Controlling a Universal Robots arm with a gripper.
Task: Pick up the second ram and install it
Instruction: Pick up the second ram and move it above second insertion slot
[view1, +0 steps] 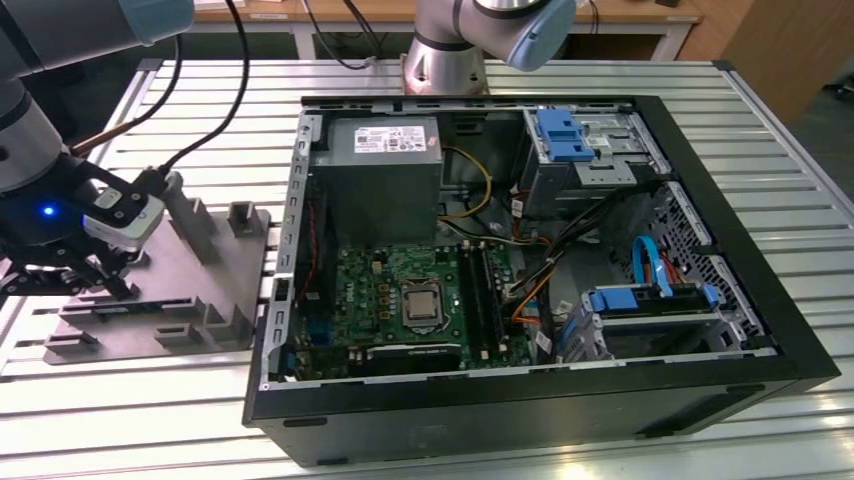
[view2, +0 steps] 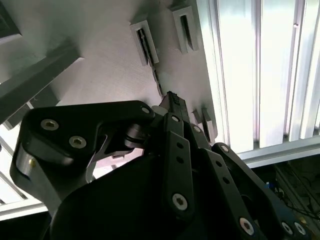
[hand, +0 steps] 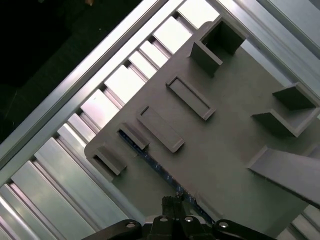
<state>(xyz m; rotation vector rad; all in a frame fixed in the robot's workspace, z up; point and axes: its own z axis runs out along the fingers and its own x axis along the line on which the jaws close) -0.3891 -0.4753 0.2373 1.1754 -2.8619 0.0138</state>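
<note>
Closest to the lens in both wrist views is the dark linkage of the gripper (hand: 174, 204), poised directly over the second ram (hand: 156, 166), a thin dark strip standing on edge in the slotted blocks of the grey fixture plate (hand: 227, 150). The gripper is together, not clamped on the strip; I cannot tell whether it touches it. In the exterior view all this sits at the far left of the frame, on the slatted metal table (view1: 147, 430), right beside the open computer case (view1: 534, 410) in the centre, where the long black memory slots (view1: 477, 295) lie just beside the processor socket (view1: 422, 303). The step in hand reads as the pick. Done well, I judge, it means squaring up across the strip's flat faces, taking hold on bare board rather than on chips, clear of the holding blocks, and drawing it straight out along the slots, since any tilt could wedge so thin a board.
</note>
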